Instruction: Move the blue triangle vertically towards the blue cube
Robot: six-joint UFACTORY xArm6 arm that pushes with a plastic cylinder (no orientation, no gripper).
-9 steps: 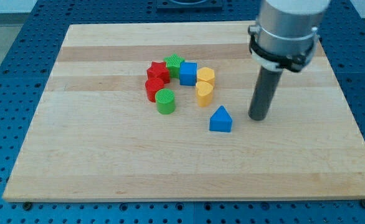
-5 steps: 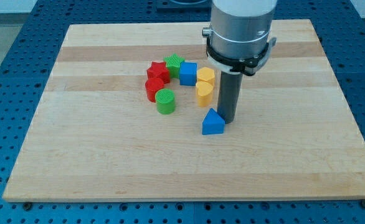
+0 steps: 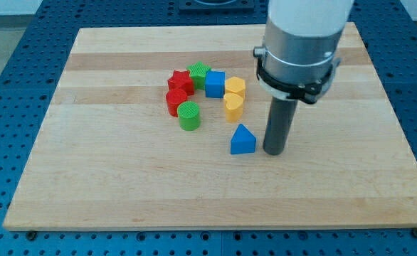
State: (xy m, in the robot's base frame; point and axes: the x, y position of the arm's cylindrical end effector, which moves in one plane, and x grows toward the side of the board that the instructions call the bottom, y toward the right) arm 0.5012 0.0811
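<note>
The blue triangle [image 3: 243,139] lies on the wooden board [image 3: 109,178], just below the yellow blocks. The blue cube [image 3: 215,84] sits higher up in the cluster, to the triangle's upper left. My tip [image 3: 274,151] rests on the board just to the right of the blue triangle, a small gap away from it.
Around the blue cube stand a green star [image 3: 198,73], a red star [image 3: 181,82], a red block [image 3: 176,102], a green cylinder [image 3: 188,115], a yellow hexagon-like block [image 3: 235,88] and a yellow heart [image 3: 233,107]. The board lies on a blue perforated table [image 3: 9,85].
My tip swung left and nudged the blue triangle a little to the left, then came back to its right and slightly lower. The other blocks have not moved.
</note>
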